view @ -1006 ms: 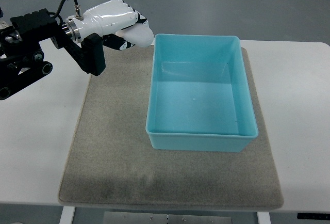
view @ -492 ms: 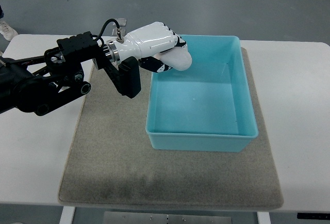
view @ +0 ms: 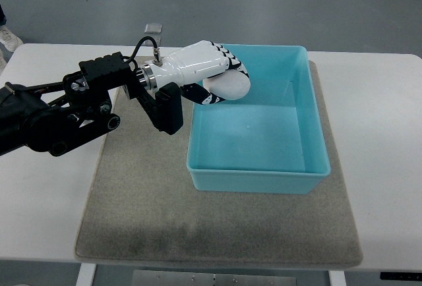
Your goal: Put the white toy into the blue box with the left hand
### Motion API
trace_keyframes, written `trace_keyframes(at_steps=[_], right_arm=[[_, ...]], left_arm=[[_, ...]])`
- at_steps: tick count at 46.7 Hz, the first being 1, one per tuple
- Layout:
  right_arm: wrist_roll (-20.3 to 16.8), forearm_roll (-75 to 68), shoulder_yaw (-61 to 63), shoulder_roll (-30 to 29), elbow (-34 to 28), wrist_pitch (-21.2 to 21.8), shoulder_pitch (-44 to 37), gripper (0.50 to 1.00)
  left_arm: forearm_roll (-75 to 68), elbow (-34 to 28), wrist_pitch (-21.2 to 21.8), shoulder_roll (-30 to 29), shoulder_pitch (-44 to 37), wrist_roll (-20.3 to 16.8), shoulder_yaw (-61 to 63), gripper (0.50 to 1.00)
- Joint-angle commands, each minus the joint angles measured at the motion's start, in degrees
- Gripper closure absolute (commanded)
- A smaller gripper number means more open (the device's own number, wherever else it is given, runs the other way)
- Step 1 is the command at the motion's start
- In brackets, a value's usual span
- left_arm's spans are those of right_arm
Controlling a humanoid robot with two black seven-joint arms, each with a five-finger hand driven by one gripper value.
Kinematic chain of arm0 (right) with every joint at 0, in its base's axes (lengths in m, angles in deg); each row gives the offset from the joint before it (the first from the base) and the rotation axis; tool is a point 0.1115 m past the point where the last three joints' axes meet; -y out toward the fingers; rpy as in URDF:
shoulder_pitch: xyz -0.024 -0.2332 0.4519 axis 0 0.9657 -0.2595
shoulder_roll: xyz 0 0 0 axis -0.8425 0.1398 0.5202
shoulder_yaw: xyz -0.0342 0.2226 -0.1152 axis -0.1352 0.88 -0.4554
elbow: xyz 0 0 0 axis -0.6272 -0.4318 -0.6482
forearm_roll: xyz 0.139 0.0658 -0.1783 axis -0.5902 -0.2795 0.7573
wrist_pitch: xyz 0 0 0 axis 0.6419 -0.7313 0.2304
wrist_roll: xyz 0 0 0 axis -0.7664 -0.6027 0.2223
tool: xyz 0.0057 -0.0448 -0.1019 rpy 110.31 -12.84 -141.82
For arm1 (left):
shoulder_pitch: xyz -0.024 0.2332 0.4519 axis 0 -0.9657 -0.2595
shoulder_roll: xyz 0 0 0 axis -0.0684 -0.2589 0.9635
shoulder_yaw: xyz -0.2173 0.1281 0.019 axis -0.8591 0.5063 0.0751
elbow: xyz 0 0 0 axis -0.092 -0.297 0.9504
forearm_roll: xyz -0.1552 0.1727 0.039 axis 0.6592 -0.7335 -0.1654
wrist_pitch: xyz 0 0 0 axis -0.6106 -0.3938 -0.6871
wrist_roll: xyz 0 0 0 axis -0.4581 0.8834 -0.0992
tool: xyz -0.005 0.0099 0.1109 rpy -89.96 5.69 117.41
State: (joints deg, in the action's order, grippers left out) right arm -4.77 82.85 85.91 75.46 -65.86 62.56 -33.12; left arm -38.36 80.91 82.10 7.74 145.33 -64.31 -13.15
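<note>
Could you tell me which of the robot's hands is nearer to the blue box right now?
Left. The left hand holds the white toy over the blue box's far-left corner; the right hand is out of view.

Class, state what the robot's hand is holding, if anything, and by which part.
The left hand holds the white toy, fingers curled over its top, above the blue box.

The left arm [view: 59, 118] reaches in from the left edge, wrist level. The left hand [view: 208, 75] is over the box's [view: 257, 174] far-left corner, fingers [view: 227, 54] curled around the toy [view: 227, 87].
</note>
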Motion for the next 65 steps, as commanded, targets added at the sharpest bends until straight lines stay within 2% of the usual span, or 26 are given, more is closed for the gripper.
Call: trace_keyframes(at_steps=[1,3,12,15,17,30,37,43,58,65], right_arm=[[0.0,0.0,0.0,0.0,0.0,0.0,0.0,0.564],[0.1,0.0,0.0,0.0,0.0,0.0,0.0,0.564],[0.0,0.0,0.0,0.0,-0.1,0.0,0.0,0.564],[0.1,0.0,0.0,0.0,0.0,0.0,0.0,0.564],[0.0,0.0,0.0,0.0,0.0,0.0,0.0,0.564],[0.1,0.0,0.0,0.0,0.0,0.0,0.0,0.564],[0.0,0.0,0.0,0.0,0.0,0.0,0.0,0.564],[0.0,0.0,0.0,0.0,0.0,0.0,0.0,0.564],[0.0,0.0,0.0,0.0,0.0,0.0,0.0,0.564],[0.0,0.0,0.0,0.0,0.0,0.0,0.0,0.564]], left_arm=[[0.0,0.0,0.0,0.1,-0.3,0.0,0.0,0.671],[0.0,0.0,0.0,0.1,-0.4,-0.1,0.0,0.656],[0.0,0.0,0.0,0.1,-0.3,-0.1,0.0,0.647],[0.1,0.1,0.0,0.1,-0.3,-0.3,0.0,0.609],[0.1,0.0,0.1,0.1,-0.3,-0.4,0.0,0.604],[0.8,-1.8,0.8,0.0,-0.1,-0.5,-0.1,0.604],[3.5,-6.5,2.3,0.0,0.2,-0.5,-0.2,0.598],[8.8,-10.1,3.4,0.1,0.7,-0.5,-0.3,0.581],[25.3,-11.3,9.3,-0.6,0.5,-0.5,-0.5,0.572],[31.5,-12.1,10.6,-0.6,0.4,-0.5,-1.0,0.572]])
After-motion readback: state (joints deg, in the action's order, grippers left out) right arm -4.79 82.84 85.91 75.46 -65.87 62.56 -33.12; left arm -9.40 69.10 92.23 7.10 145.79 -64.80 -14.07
